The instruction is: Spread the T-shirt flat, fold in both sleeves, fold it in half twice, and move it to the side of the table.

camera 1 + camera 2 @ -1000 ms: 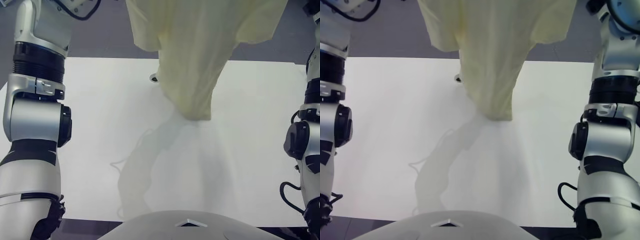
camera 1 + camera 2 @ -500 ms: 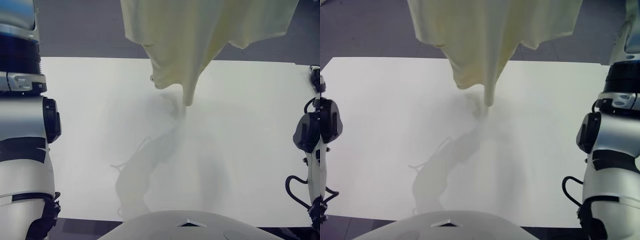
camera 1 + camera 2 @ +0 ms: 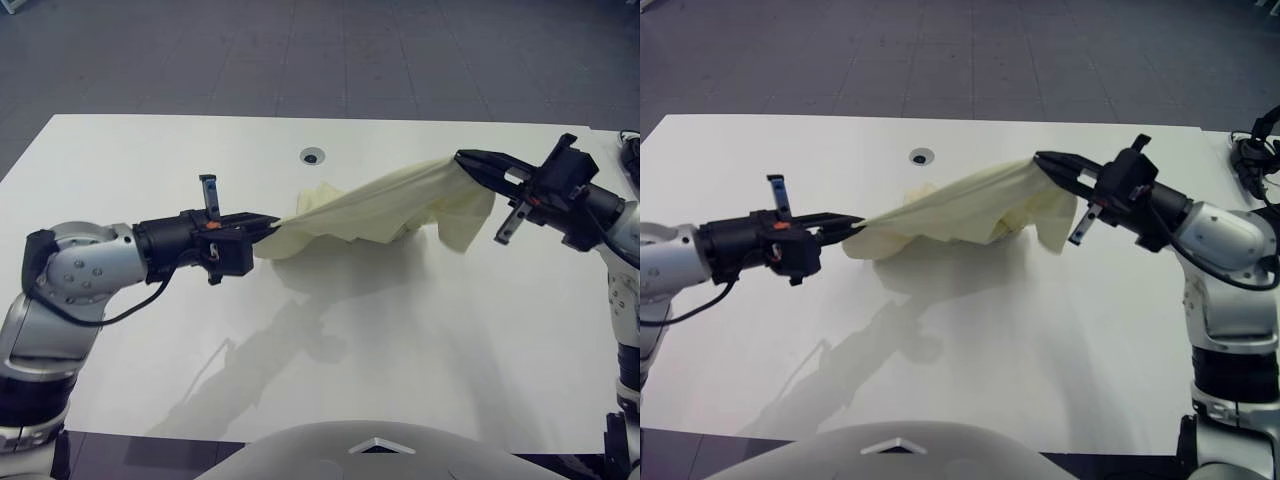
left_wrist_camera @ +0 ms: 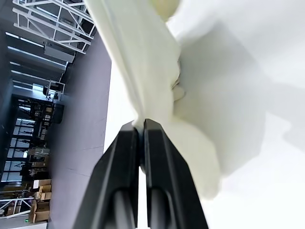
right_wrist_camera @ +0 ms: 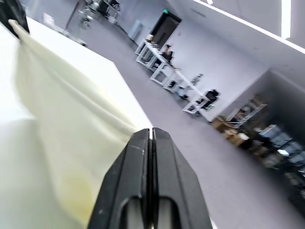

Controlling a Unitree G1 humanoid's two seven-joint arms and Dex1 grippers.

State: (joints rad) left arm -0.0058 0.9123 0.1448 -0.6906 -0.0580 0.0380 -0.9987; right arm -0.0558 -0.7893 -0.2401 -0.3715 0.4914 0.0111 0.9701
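Note:
A pale yellow T-shirt (image 3: 385,205) hangs bunched and stretched between my two grippers, low over the white table (image 3: 150,160). My left gripper (image 3: 272,221) is shut on one end of it, left of centre. My right gripper (image 3: 462,160) is shut on the other end, further right and slightly higher. A loose flap droops below the right gripper. In the left wrist view the fingers (image 4: 125,157) pinch the T-shirt (image 4: 143,62). In the right wrist view the fingers (image 5: 143,157) clamp the T-shirt (image 5: 62,143), which runs away toward the left gripper.
A small round grommet hole (image 3: 313,156) sits in the table just behind the shirt. Bare table surface lies in front of the shirt and on both sides. Grey floor lies beyond the far edge.
Both arms have come down from high overhead but are still well above the table. The shirt, which hung down long, now stretches sideways between the grippers.

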